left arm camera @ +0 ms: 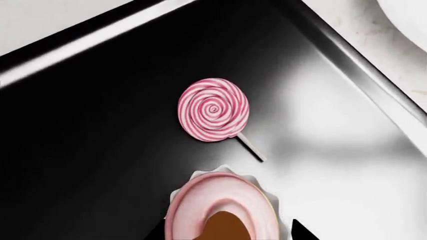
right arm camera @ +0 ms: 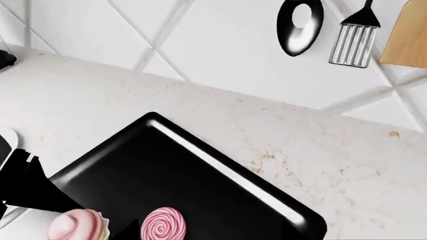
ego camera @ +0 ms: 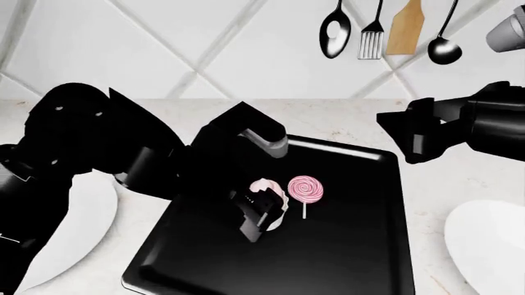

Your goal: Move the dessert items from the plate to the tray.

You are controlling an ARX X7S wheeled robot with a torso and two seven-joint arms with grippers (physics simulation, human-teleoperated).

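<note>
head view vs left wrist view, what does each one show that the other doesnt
Only the head view shows both arms: the left gripper at the cupcake, the right gripper raised off to the side. It also shows the hanging utensils and the plates on either side of the tray.

Only the left wrist view shows the cupcake's top close up, with a brown centre inside the pink frosting, and the lollipop's whole stick.

Both show the lollipop lying flat on the tray beside the cupcake.

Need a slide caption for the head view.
Left gripper at the cupcake over the black tray, lollipop lying beside it.
</note>
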